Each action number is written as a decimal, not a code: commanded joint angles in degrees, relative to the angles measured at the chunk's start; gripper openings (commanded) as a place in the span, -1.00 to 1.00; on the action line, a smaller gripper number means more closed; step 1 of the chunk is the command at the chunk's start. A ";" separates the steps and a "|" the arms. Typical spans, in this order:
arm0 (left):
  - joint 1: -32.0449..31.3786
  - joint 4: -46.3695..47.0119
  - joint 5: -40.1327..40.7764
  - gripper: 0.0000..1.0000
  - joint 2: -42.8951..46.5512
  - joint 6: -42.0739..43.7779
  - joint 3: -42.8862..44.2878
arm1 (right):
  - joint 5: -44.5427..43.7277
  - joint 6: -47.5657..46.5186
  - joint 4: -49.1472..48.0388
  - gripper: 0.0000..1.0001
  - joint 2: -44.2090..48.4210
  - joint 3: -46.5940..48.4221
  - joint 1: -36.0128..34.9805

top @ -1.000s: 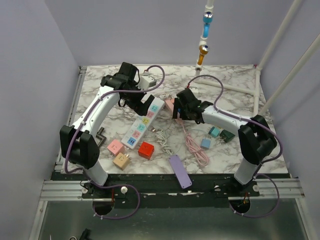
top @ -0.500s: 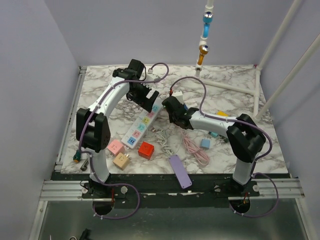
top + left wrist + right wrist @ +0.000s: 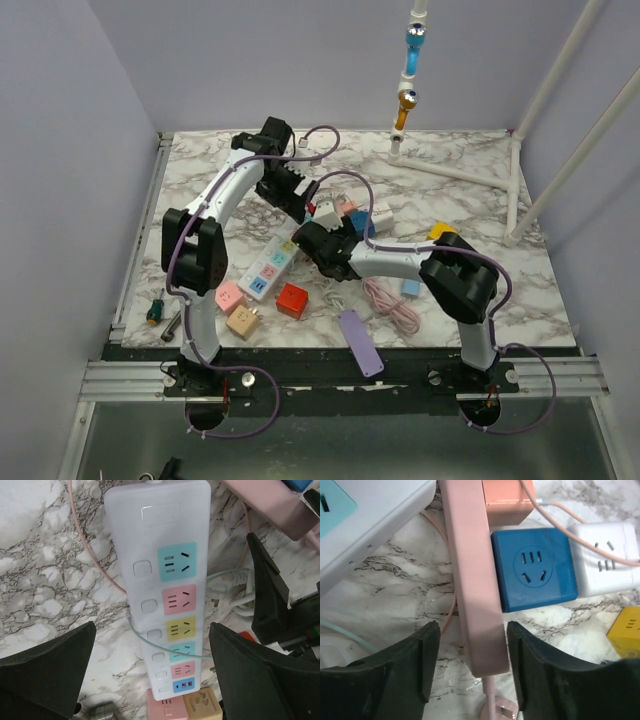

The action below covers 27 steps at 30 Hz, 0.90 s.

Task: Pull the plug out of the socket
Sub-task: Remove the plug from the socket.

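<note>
**Over the middle of the worktop: right end effector astride the pink strip, plug not yet pulled**

Toward the centre of the grey-veined marble worktop (image 3: 35,580), the right end effector (image 3: 472,630) hangs over a long pale-pink plastic power strip (image 3: 475,605). Its fingers are partly spread, one on each side of the bar. Marble shows between the left finger and the strip, so nothing is pinched.

Against the strip's right flank sit a dark-blue cube adapter (image 3: 532,570) and, farther away, a salmon cube plug (image 3: 507,500) with a thin peach cable. One of these is probably the plug to be removed, though whether either has prongs seated in the strip is hidden. The strip's own pink plug (image 3: 497,711) lies loose at the near edge of that view.

Just to the left, the left end effector (image 3: 152,630) is spread wide above a long white power strip with coloured sockets (image 3: 120,540), touching nothing.

This looks like the approach step. Next, the right fingers would need to shift off the bar onto the cube itself, close on it and draw it sideways. The strip should be braced, likely by the left arm, or it may simply slide along.
</note>
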<state>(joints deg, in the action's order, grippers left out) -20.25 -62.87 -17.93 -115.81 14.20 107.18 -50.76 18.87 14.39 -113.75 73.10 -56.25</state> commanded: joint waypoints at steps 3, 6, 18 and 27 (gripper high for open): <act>0.55 -2.75 -1.10 0.97 7.88 2.76 1.47 | 2.96 2.66 4.68 0.47 1.52 2.37 -0.32; 0.83 -4.76 -0.24 0.97 8.71 4.00 3.51 | 6.46 5.46 6.33 0.66 5.37 1.88 -0.11; -0.64 -2.69 -8.39 0.97 25.41 30.41 -10.97 | 31.70 15.84 4.29 0.86 36.23 -12.88 14.68; -14.64 21.63 -12.33 0.97 45.62 64.14 -42.86 | 45.49 25.15 7.25 0.86 38.25 -15.73 32.13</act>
<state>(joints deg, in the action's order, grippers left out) -26.20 -57.32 -29.61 -73.91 59.09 75.96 -15.86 38.46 19.14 -75.33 59.64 -31.48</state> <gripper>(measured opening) 0.981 0.929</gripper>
